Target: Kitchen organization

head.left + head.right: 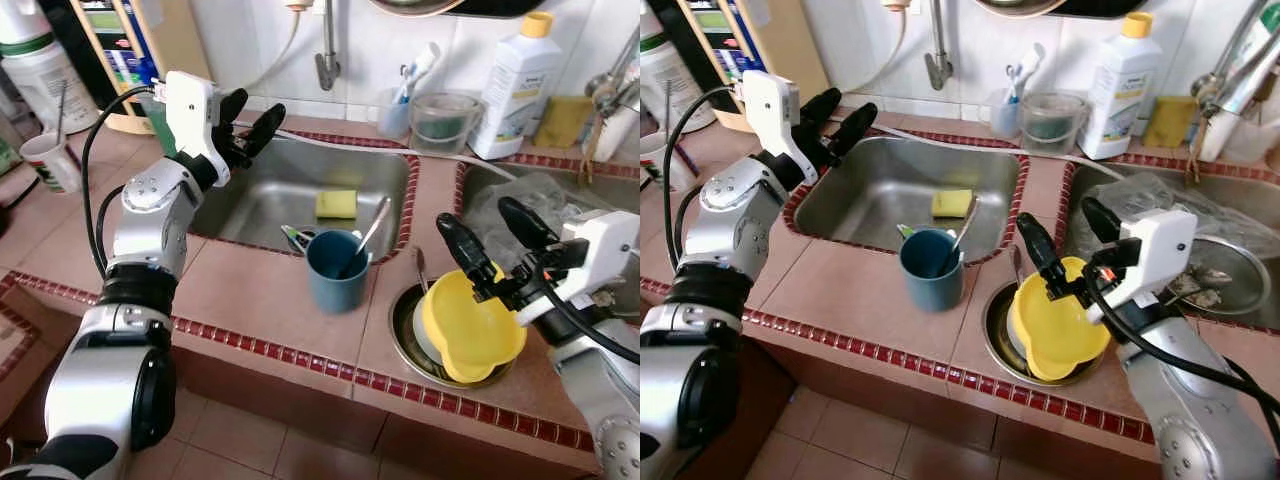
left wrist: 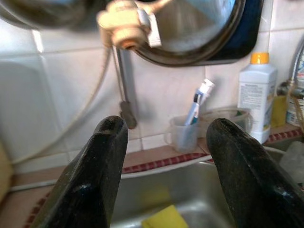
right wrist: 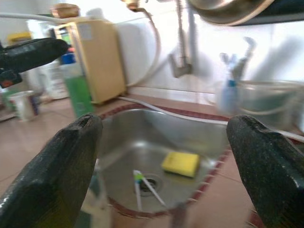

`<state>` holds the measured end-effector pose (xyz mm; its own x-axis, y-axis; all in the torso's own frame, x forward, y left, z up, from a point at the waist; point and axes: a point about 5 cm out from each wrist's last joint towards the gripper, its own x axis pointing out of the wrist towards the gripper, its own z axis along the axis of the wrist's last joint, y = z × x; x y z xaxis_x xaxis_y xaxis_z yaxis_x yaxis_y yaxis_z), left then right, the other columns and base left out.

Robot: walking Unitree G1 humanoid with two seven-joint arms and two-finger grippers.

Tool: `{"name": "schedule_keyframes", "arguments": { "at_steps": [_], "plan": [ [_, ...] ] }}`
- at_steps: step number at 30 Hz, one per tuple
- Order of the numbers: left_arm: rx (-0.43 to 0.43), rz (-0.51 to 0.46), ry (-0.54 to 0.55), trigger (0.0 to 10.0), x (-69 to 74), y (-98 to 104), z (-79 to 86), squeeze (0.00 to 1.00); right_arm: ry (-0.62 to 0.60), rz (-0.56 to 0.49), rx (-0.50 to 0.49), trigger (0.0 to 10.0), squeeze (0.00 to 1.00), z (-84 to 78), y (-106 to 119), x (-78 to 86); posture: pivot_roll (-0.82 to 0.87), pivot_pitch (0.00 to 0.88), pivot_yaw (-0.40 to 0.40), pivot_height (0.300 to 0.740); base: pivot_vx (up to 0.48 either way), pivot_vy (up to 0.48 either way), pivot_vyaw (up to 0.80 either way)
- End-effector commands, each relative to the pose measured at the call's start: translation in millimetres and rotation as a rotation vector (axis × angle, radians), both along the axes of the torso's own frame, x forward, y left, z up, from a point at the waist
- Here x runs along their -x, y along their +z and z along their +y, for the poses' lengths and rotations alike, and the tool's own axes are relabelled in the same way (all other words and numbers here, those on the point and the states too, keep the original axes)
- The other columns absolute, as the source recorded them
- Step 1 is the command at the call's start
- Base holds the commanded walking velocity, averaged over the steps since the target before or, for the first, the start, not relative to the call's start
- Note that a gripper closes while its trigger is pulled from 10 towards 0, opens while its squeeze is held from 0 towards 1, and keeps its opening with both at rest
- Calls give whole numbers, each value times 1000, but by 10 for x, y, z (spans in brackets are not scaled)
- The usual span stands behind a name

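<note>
Blue cup (image 1: 337, 270): upright on the counter's front strip, before the sink (image 1: 260, 200); spoon (image 1: 368, 232) inside leans up toward the back right. Left gripper (image 1: 250, 125): fingers apart, over the sink's left rim. Right gripper (image 1: 492, 243): fingers apart, above yellow bowl (image 1: 470, 330)

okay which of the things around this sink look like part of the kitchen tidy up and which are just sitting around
Likely part of the job:
- yellow bowl, right under the right gripper
- blue cup with a spoon in it, on the counter
- yellow sponge in the sink
- left gripper, open above the sink's corner

Just lying about:
- white bottle
- toothbrush cup
- clear tub
</note>
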<state>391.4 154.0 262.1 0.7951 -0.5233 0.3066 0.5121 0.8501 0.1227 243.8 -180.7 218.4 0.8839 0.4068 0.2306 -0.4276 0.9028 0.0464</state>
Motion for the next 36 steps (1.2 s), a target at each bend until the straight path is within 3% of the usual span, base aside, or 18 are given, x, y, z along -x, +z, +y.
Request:
{"name": "schedule_keyframes", "arguments": {
  "at_steps": [1, 5, 10, 20, 27, 36],
  "plan": [
    [-13, -15, 7, 10000, 70, 11, 16, 0, 36, -16, -18, 10000, 0, 51, 5, -45, -77, 0, 60, 740, 0, 0, 0],
    [-21, -11, 0, 10000, 170, -41, -21, 0, 78, -25, -35, 10000, 0, 87, 3, -90, -57, 0, 47, 740, 0, 0, 0],
    [-25, 35, -66, 10000, 407, -191, -237, 0, 131, -42, -58, 10000, 0, 125, 12, -150, -44, 0, 33, 740, 0, 0, 0],
    [-80, 100, -186, 10000, 760, -446, -468, 0, 131, -46, -71, 10000, 0, 98, -12, -226, -41, 0, 28, 740, 0, 0, 0],
    [-71, 146, -200, 10000, 906, -542, -572, 0, 103, -67, -76, 10000, 0, 33, -13, -288, -48, 0, 37, 740, 0, 0, 0],
    [-83, 138, -157, 10000, 972, -565, -549, 0, 73, -56, -217, 10000, 0, -54, -63, -404, -53, 3, 39, 740, 0, 0, 0]
  ]
}}
